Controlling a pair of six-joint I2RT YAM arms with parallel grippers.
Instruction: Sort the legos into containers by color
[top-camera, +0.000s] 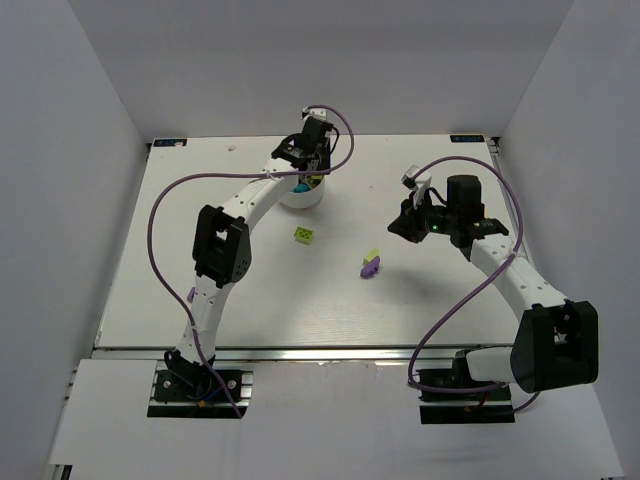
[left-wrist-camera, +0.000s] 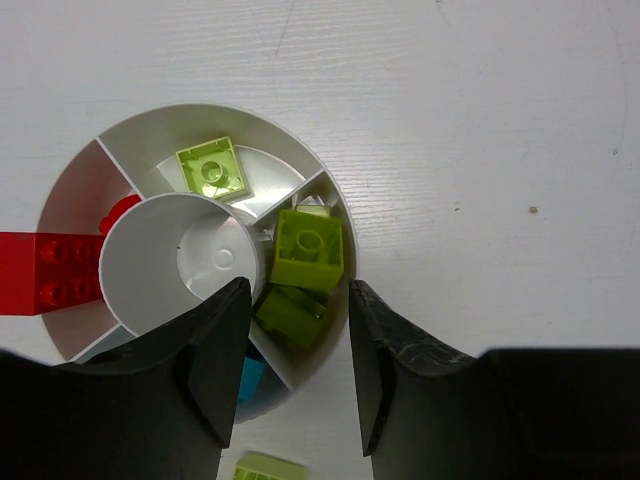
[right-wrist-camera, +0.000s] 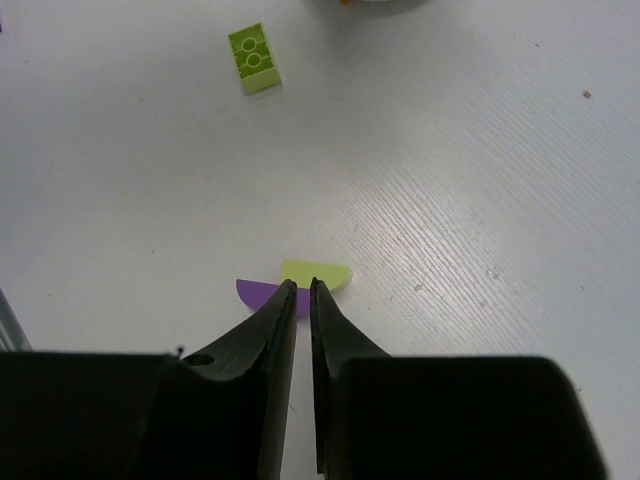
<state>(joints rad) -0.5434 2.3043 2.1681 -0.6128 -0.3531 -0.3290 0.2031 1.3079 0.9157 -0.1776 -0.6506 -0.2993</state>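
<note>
The round white dish (top-camera: 300, 198) stands at the back left of centre. In the left wrist view its rim (left-wrist-camera: 262, 122) rings wedge compartments: one lime brick (left-wrist-camera: 212, 168) in the top wedge, two lime bricks (left-wrist-camera: 308, 247) in the right one, a red brick (left-wrist-camera: 50, 272) at the left, a cyan brick (left-wrist-camera: 250, 378) at the bottom. My left gripper (left-wrist-camera: 298, 288) hangs open and empty over the dish (top-camera: 308, 168). My right gripper (right-wrist-camera: 303, 285) is shut and empty, above a purple half-round piece (right-wrist-camera: 258, 292) and a lime one (right-wrist-camera: 318, 272).
A loose lime brick (top-camera: 303, 235) lies on the table in front of the dish, and it shows in the right wrist view (right-wrist-camera: 254, 58) too. The purple and lime pieces (top-camera: 371, 264) lie mid-table, left of the right gripper (top-camera: 404, 228). White walls enclose the table.
</note>
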